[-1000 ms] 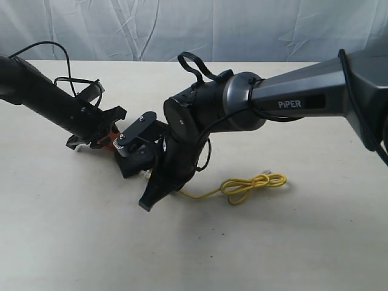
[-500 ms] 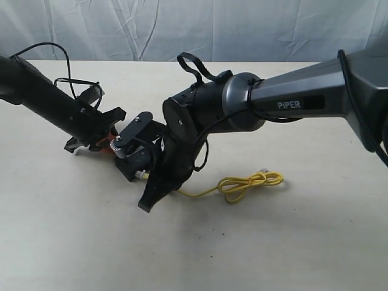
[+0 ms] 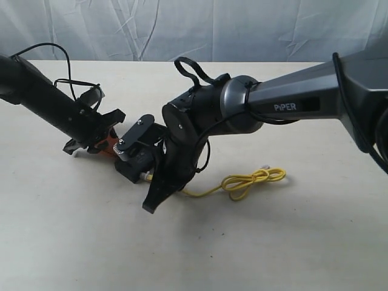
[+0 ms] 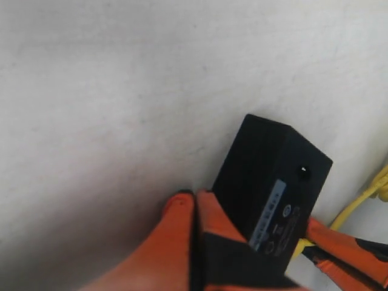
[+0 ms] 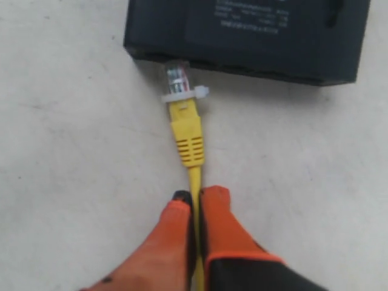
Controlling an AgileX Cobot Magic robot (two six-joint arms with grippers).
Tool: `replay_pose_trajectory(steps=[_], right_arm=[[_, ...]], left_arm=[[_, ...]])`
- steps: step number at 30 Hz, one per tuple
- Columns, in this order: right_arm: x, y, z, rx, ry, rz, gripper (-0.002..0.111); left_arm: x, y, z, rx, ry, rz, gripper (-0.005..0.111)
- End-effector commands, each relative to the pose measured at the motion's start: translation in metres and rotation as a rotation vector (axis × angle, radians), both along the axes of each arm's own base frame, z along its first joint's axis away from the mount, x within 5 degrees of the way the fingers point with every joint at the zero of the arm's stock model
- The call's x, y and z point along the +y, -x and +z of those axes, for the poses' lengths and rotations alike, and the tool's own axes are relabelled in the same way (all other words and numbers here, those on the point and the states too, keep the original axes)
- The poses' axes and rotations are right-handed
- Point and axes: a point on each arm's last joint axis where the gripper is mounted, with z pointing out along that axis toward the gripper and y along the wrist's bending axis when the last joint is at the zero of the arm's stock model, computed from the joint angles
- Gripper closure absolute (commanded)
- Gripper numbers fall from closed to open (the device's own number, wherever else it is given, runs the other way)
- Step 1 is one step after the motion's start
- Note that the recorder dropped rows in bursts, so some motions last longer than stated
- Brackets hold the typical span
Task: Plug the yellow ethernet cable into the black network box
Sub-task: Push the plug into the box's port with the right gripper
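Observation:
The black network box (image 3: 134,163) lies on the table between the two arms. My left gripper (image 4: 194,200) is shut with nothing between its orange fingers, and it rests against one side of the black network box (image 4: 273,176). My right gripper (image 5: 195,197) is shut on the yellow ethernet cable (image 5: 188,133) just behind its plug boot. The clear plug (image 5: 177,79) touches the edge of the box (image 5: 254,30); how far in it sits is hidden. Behind my right gripper (image 3: 156,188), the rest of the cable (image 3: 245,182) trails to a loose knot.
The pale tabletop (image 3: 273,242) stretches around the arms, with a white cloth backdrop (image 3: 242,24) behind it. A black lead (image 3: 60,54) loops over the left arm. The cable's free plug (image 3: 265,167) lies on the table past the knot.
My right gripper shifted slightly with the plug at the box's edge, and the cable's loop was drawn along a little. The left gripper and box edged slightly toward the front.

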Motion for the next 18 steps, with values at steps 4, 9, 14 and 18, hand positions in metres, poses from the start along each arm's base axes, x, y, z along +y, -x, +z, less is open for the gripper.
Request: replay_pose_trajectory(steps=[4,9,14,18], right_arm=[[-0.0028,-0.0017,-0.0009,-0.019,0.019,-0.015,0.108],[-0.0057,0.0008,-0.0020,0.009,0.053,-0.016,0.108],[-0.0103,0.0039,-0.0013,0.040,0.103,-0.012,0.108],[-0.0089,0.0021,-0.0008,0.025,0.082,-0.041,0.108]], left_arm=[[0.0045,0.0030,-0.0088,-0.017,-0.077,-0.056,0.107],[0.0050,0.0016,-0.0093,-0.036,-0.084,-0.055,0.107],[0.0065,-0.0017,-0.0106,-0.076,-0.106,-0.048,0.107],[0.0080,-0.0053,-0.0117,-0.135,-0.126,-0.063,0.107]])
